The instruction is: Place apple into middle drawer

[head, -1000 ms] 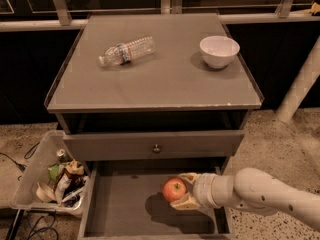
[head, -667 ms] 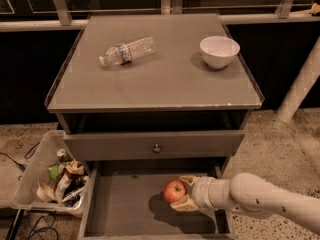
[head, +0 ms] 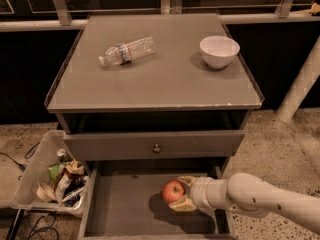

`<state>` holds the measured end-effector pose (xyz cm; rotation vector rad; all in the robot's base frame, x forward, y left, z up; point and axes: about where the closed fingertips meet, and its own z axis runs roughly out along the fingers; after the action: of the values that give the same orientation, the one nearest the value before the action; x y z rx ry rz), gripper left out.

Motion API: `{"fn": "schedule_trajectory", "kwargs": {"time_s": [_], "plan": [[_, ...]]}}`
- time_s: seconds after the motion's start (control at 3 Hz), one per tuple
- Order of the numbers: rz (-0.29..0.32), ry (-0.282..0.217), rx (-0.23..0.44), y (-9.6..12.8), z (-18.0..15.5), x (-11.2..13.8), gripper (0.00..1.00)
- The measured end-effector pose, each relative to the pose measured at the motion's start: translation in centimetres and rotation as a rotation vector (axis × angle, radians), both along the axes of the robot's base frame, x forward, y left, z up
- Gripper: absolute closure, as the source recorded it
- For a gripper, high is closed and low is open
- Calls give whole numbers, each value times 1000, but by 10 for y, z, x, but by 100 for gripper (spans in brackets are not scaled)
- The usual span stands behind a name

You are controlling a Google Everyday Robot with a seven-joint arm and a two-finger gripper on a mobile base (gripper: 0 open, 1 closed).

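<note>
The apple, red-orange, is held just over the floor of the open middle drawer, right of its centre, and casts a shadow on the grey floor. My gripper reaches in from the right on a white arm. Its tan fingers sit above and below the apple and are shut on it. The drawer is pulled out towards me, and its floor is bare apart from the apple.
A grey drawer front with a round knob sits shut above the open drawer. On the cabinet top lie a plastic bottle and a white bowl. A bin of rubbish stands on the floor at the left. A white pole leans at the right.
The arm and the apple have shifted very slightly left inside the drawer. The grip on the apple is unchanged.
</note>
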<state>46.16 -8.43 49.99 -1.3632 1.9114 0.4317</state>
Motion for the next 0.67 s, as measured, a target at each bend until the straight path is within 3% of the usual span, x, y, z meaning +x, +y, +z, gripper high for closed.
{"fn": "schedule_trajectory", "kwargs": {"time_s": [0.67], "plan": [[-27,47,27,8,-68,25,100]]}}
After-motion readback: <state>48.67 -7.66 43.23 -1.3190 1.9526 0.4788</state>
